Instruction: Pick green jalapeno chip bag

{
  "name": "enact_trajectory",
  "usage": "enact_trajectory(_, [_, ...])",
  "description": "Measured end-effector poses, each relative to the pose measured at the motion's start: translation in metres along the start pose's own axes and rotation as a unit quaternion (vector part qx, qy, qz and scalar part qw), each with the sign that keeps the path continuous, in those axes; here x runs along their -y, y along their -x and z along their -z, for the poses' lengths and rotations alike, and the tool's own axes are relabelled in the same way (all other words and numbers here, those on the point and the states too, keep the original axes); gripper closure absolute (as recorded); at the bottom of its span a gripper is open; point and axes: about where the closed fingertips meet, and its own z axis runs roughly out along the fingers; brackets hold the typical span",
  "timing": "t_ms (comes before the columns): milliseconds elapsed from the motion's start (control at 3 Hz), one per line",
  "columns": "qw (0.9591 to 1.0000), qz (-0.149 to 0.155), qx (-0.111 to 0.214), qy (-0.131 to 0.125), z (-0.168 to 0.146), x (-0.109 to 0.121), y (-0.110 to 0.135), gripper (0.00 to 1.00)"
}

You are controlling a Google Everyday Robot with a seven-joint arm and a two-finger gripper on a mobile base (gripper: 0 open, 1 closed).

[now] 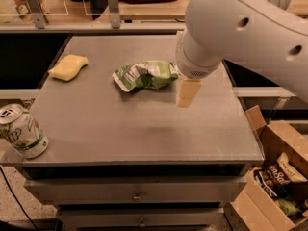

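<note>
The green jalapeno chip bag (145, 75) lies crumpled on the grey table (120, 124), a little behind its middle. It is light green and white with white lettering. My gripper (186, 92) hangs from the big white arm just to the right of the bag, well above the table top. Only one cream-coloured finger shows below the wrist; the rest is hidden by the arm. The gripper does not touch the bag.
A yellow sponge (68, 67) lies at the table's back left. A green-and-white soda can (20, 131) stands at the front left corner. A cardboard box (276, 177) with dark snack bags sits on the floor to the right. Shelving runs behind the table.
</note>
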Motion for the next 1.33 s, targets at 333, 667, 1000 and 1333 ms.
enact_trajectory(333, [0.9999,0.011,-0.004,0.004,-0.032,0.003,0.008,0.00])
enact_trajectory(667, [0.9998,0.017,-0.005,0.007,-0.051,0.008,0.010,0.00])
enact_trajectory(1000, [0.9999,0.014,0.006,0.007,-0.066,0.016,0.010,0.00])
enact_trajectory(1333, [0.9998,0.012,0.014,0.006,-0.077,0.026,0.010,0.18])
